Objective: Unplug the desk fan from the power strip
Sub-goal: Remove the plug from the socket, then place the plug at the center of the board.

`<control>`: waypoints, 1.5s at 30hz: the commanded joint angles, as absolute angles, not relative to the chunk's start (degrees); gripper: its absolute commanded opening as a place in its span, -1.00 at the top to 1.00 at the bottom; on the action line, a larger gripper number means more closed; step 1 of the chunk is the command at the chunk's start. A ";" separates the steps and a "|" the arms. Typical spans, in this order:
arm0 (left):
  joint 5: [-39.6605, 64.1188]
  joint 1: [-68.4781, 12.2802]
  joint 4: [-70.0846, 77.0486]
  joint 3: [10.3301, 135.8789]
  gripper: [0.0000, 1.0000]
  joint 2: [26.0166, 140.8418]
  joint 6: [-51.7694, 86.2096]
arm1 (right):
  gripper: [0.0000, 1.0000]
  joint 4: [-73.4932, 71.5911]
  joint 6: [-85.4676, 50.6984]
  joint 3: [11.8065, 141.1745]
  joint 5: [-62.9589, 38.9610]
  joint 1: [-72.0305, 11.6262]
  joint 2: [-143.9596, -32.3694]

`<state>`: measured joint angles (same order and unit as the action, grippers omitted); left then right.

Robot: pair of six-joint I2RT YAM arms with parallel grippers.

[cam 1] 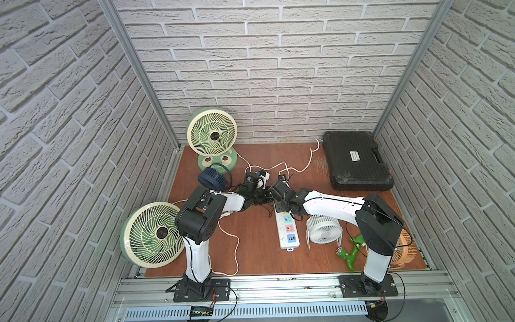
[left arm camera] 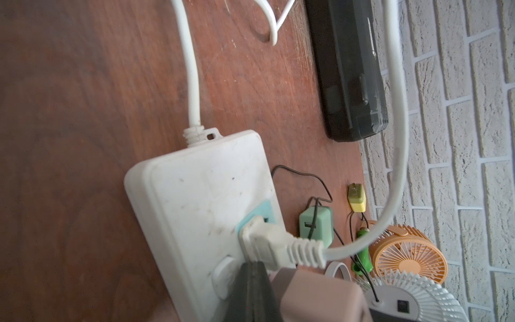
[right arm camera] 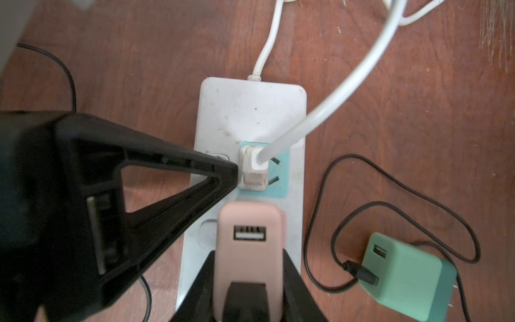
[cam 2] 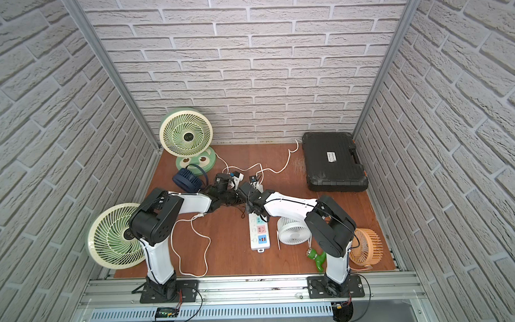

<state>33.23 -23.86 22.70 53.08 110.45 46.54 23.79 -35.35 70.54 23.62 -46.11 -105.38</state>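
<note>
The white power strip [right arm camera: 250, 111] lies mid-table, and both top views show its near end [cam 1: 288, 234] [cam 2: 260, 238]. A white plug [right arm camera: 255, 167] [left arm camera: 267, 242] sits in its blue socket, its thick cord rising away. A green and cream desk fan [cam 1: 211, 135] stands at the back left, but I cannot trace the cord to it. My left gripper [left arm camera: 252, 266] is shut and empty, its tip [right arm camera: 231, 170] pressing on the strip beside the white plug. My right gripper [right arm camera: 248, 292] is shut on a pink USB adapter [right arm camera: 248, 245] plugged in one socket nearer, its port empty.
A green adapter [right arm camera: 404, 278] with a black cable lies loose beside the strip, and a yellow one [left arm camera: 356, 198] lies farther off. Round about stand a white fan [cam 1: 323, 228], an orange fan [cam 2: 367, 246], a navy fan [cam 1: 211, 178], a second green fan [cam 1: 152, 234], a black case [cam 1: 356, 164] and a green toy [cam 1: 352, 252].
</note>
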 commanded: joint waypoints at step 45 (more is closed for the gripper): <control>21.77 -4.95 -5.47 41.78 1.00 65.49 34.32 | 0.65 10.44 -29.78 83.06 5.87 -43.76 -111.84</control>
<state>23.86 -6.37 -3.05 43.55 68.95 36.03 13.89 -30.33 79.70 9.10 -44.64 -109.25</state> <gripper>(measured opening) 0.067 0.333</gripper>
